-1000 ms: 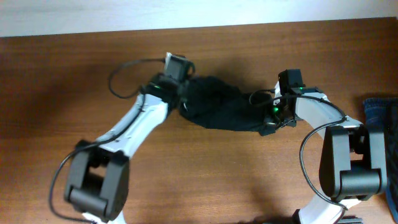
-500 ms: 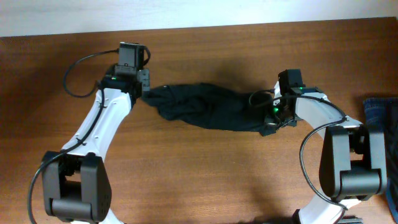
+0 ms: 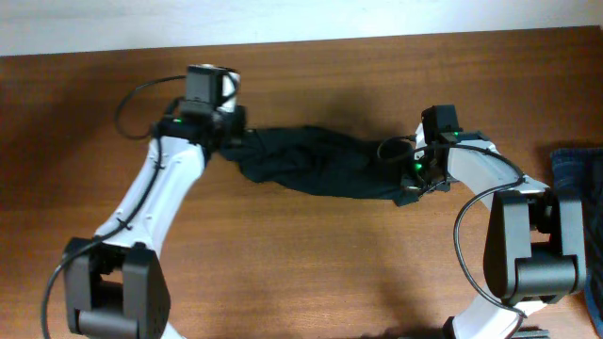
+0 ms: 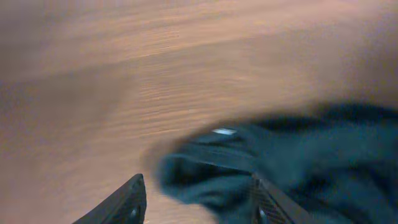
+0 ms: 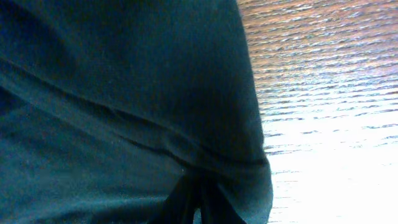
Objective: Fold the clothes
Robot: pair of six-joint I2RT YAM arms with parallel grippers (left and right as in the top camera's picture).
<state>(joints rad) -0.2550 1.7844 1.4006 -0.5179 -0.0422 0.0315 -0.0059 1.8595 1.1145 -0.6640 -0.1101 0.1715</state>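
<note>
The clothes, a black T-shirt (image 3: 320, 165), lie as a long bunched strip across the middle of the wooden table (image 3: 283, 273). My left gripper (image 3: 229, 137) hovers at the strip's left end. In the left wrist view this left gripper (image 4: 196, 208) is open, and the rumpled shirt edge (image 4: 205, 168) lies between the fingers and against the right one (image 4: 267, 205). A small white mark (image 4: 224, 131) shows on the fabric. My right gripper (image 3: 407, 188) is at the strip's right end. In the right wrist view the right gripper (image 5: 199, 202) is pinched together on a fold of the shirt (image 5: 124, 93).
A blue denim garment (image 3: 575, 169) lies at the table's right edge, beside the right arm's base. The table's far edge meets a white wall (image 3: 283, 24) at the top. Bare wood shows in front of the shirt and to its left.
My left gripper pulled the shirt's left end out to the left, stretching the bundle into a strip, then opened and let go. The right arm has stayed put.
</note>
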